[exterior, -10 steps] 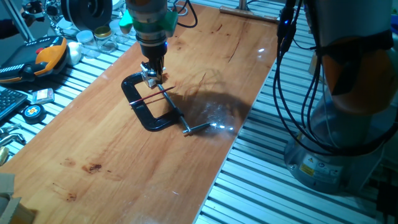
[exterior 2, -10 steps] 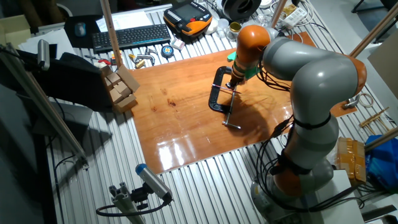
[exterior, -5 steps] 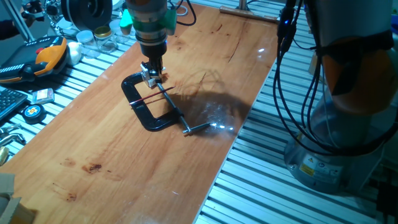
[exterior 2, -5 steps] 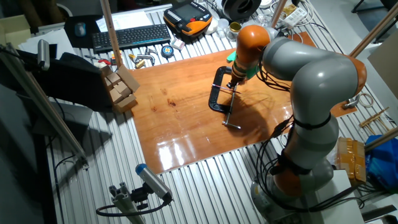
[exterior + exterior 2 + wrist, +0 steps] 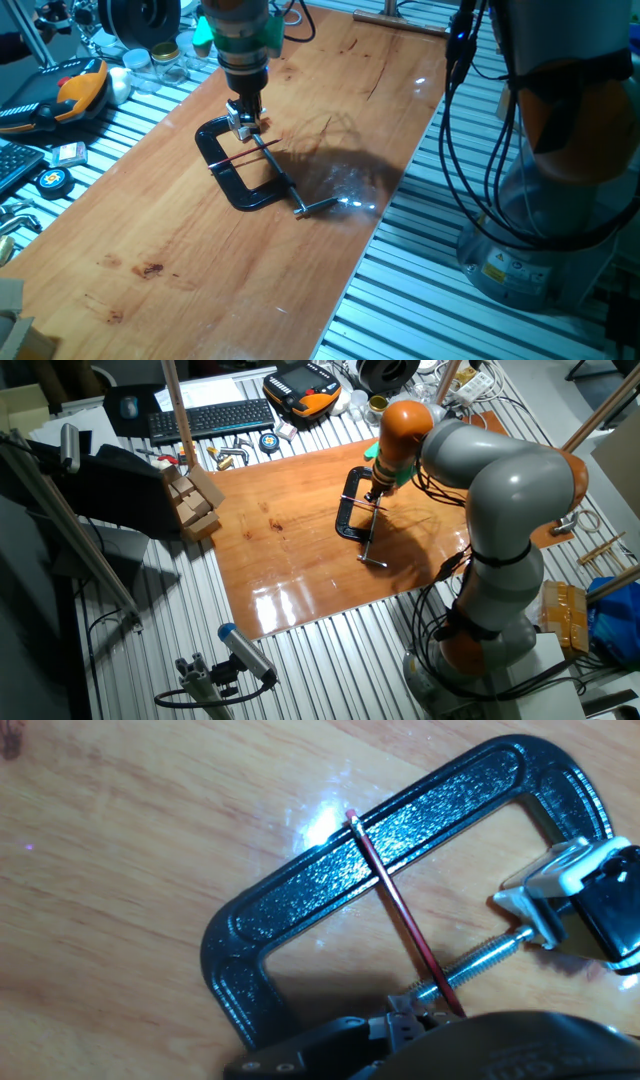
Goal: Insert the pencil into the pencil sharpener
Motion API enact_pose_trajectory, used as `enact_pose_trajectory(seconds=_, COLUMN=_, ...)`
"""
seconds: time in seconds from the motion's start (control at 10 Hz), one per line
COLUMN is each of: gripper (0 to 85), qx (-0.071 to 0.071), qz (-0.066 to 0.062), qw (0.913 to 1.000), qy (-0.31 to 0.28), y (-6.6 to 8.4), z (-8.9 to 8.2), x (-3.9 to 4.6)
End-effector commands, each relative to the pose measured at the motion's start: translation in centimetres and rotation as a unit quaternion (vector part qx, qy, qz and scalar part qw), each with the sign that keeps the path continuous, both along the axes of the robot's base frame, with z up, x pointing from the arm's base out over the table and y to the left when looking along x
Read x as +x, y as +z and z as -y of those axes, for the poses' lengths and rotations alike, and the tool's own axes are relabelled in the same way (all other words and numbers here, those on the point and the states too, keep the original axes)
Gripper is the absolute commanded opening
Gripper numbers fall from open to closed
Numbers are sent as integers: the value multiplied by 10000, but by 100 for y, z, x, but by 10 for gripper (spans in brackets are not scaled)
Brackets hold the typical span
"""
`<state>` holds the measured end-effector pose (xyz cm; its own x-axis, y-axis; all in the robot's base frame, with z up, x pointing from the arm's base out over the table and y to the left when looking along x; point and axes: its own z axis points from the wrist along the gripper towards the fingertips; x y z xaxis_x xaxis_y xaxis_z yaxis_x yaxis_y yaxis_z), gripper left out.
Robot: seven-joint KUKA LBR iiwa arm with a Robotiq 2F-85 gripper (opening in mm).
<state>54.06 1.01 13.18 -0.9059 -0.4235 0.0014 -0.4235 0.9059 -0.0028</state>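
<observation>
The pencil (image 5: 400, 910) is a thin red stick lying at a slant across the black C-clamp (image 5: 300, 890), over its spine and steel screw rod. In one fixed view the pencil (image 5: 247, 154) rests on the clamp (image 5: 215, 165). The pencil sharpener (image 5: 575, 895), a small silver-and-black block, sits at the screw's end inside the clamp. My gripper (image 5: 245, 122) hangs low just over the sharpener end of the clamp, beside the pencil. It also shows in the other fixed view (image 5: 376, 493). Its fingers look close together, but the tips are hidden. The pencil does not look held.
A keyboard (image 5: 205, 418) and an orange-black handset (image 5: 75, 90) lie off the board at the back. Jars (image 5: 165, 60) and a tape measure (image 5: 55, 180) sit on the slatted table. Cardboard boxes (image 5: 195, 500) stand at the board's far end.
</observation>
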Motion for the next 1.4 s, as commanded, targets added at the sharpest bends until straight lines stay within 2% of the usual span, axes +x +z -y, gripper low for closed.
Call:
enact_pose_trajectory(seconds=0.0, gripper=0, qx=22, qz=-166, qw=9998, qy=-67, y=5, z=-9, x=6)
enact_pose_trajectory(seconds=0.4, gripper=0, qx=64, qz=-70, qw=9970, qy=-764, y=14, z=-28, x=-5)
enact_pose_trajectory(seconds=0.5, gripper=0, qx=42, qz=-37, qw=9944, qy=-1054, y=23, z=-25, x=-7)
enact_pose_trajectory(seconds=0.6, gripper=0, qx=-91, qz=72, qw=9924, qy=-1221, y=23, z=-24, x=-8)
enact_pose_trajectory(seconds=0.9, gripper=0, qx=-88, qz=133, qw=9739, qy=-2262, y=12, z=-1, x=-31)
enact_pose_trajectory(seconds=1.0, gripper=0, qx=-98, qz=84, qw=9668, qy=-2553, y=16, z=-2, x=-32)
enact_pose_trajectory(seconds=1.2, gripper=0, qx=-25, qz=-44, qw=9522, qy=-3055, y=46, z=-2, x=-29)
enact_pose_trajectory(seconds=1.3, gripper=0, qx=-17, qz=-63, qw=9466, qy=-3222, y=47, z=-1, x=-31)
